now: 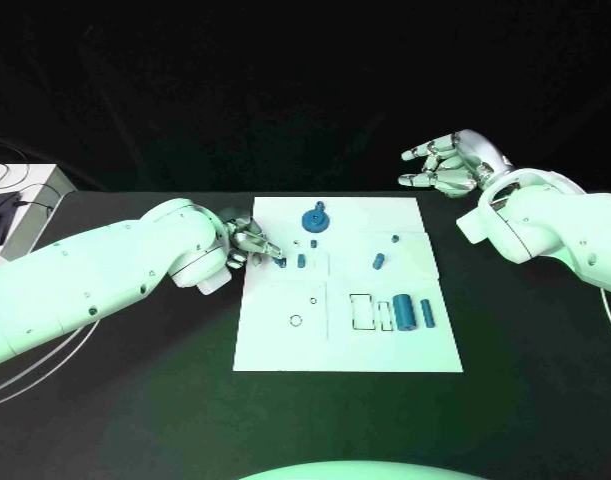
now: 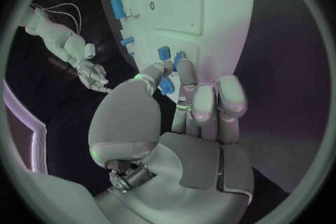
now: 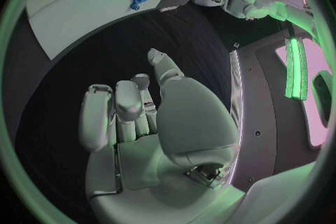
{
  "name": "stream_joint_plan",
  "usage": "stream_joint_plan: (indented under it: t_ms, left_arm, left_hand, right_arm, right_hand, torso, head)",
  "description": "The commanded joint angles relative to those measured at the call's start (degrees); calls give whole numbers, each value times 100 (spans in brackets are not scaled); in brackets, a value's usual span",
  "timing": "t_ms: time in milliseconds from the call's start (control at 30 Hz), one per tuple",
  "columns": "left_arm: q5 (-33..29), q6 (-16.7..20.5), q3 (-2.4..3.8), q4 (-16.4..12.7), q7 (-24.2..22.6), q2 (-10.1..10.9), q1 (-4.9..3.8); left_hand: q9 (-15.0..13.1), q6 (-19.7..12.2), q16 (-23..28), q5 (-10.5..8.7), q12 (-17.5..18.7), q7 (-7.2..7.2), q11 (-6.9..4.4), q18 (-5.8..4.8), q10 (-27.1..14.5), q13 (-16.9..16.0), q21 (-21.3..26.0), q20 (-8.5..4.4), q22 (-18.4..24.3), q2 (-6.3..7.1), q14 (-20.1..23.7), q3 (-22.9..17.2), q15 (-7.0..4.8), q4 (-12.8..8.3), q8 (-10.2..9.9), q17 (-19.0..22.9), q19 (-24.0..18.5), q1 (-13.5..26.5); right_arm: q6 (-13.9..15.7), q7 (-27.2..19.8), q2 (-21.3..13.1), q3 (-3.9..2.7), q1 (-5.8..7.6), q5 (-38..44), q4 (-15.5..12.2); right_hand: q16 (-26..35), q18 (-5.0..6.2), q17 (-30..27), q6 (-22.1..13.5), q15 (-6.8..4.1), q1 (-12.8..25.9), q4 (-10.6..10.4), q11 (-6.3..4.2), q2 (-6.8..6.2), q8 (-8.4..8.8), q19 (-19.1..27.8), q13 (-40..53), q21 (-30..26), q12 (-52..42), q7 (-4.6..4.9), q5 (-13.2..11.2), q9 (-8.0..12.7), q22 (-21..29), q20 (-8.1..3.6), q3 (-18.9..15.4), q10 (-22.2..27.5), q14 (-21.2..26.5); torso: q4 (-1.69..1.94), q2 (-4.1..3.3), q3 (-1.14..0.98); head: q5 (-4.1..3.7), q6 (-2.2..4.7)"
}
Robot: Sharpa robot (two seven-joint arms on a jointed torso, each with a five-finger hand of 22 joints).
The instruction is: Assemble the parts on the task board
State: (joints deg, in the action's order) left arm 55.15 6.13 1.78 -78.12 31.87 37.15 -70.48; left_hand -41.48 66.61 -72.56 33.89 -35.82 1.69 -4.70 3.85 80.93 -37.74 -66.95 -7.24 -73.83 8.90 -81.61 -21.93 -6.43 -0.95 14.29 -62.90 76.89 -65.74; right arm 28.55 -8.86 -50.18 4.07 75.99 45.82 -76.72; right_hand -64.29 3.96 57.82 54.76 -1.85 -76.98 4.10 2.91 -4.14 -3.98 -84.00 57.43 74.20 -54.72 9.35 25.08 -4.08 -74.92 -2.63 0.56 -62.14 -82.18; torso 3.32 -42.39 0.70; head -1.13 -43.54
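On the black table, white rectangular task board [image 1: 348, 340] — small blue plastic parts mostly loose: gear [image 1: 315, 219] near the far edge, cylinders [image 1: 408, 312] by the right edge. Left hand [image 1: 248, 243] at the left edge pinches a blue peg [image 2: 167, 85]. Right hand [image 1: 454, 162] beyond the far right corner — fingers curled apart, empty. Assembly judged early.

No text, label, brand, number or sign can be read anywhere. The task board [image 1: 348, 340] bears only thin printed outlines, rectangles and small circles, near its middle and toward its front edge, and no lettering can be made out on them.
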Motion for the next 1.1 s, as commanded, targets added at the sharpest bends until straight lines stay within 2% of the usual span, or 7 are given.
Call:
stream_joint_plan:
  t_ms: [33, 333, 533, 1100]
  left_arm:
    - [-11, 357, 5, -31, -125, -3, 31]
    - [217, 623, 3, -32, -208, -58, 146]
    - [356, 703, 2, -43, -223, -63, 197]
    - [659, 524, -1, -157, -146, -19, 218]
  left_hand:
    - [-13, 245, 2, 4, 21, -197, -10, -50, 44, -2, -30, -5, -8, -101, -37, -500, -19, -481, -13, 3, 23, -168]
    - [-20, 247, -7, 1, 32, -198, -12, -46, 49, -13, -27, -5, -6, -99, -40, -510, -20, -469, -16, 2, 24, -171]
    - [-25, 248, -4, -3, 39, -198, -12, -43, 52, -19, -27, -4, -6, -97, -36, -523, -21, -461, -17, 13, 24, -176]
    - [-33, 246, -12, -9, 53, -195, -11, -41, 57, -30, -29, -1, -9, -74, -35, -540, -20, -455, -20, 15, 25, -185]
  right_arm:
    - [-34, -70, -4, -2, -1, 14, -9]
    - [-39, -72, -3, -2, -1, 14, -4]
    - [-40, -72, -11, -2, -2, 14, -4]
    - [-49, -72, -18, -2, -4, 13, -2]
  right_hand:
    - [29, -2, -7, 1, -15, 67, -12, -29, 8, 32, -445, 5, -29, -18, 28, 38, 2, -1097, -8, -6, -7, -42]
    - [29, -2, -7, 1, -15, 67, -12, -29, 8, 32, -445, 5, -29, -18, 28, 38, 2, -1097, -8, -6, -7, -42]
    - [29, -2, -7, 1, -15, 67, -12, -29, 8, 32, -445, 5, -29, -18, 28, 38, 2, -1097, -8, -6, -7, -42]
    - [28, -3, -9, 1, -14, 80, -19, -29, 8, 33, -445, 8, -26, -19, 28, 40, 2, -1098, -8, -7, -9, -42]
  torso:
    - [-7, 4, -4]
    - [-18, -6, -3]
    - [-15, -6, -11]
    - [-14, -7, 0]
  head:
    - [12, -4]
    - [24, 16]
    - [15, 9]
    - [21, -8]
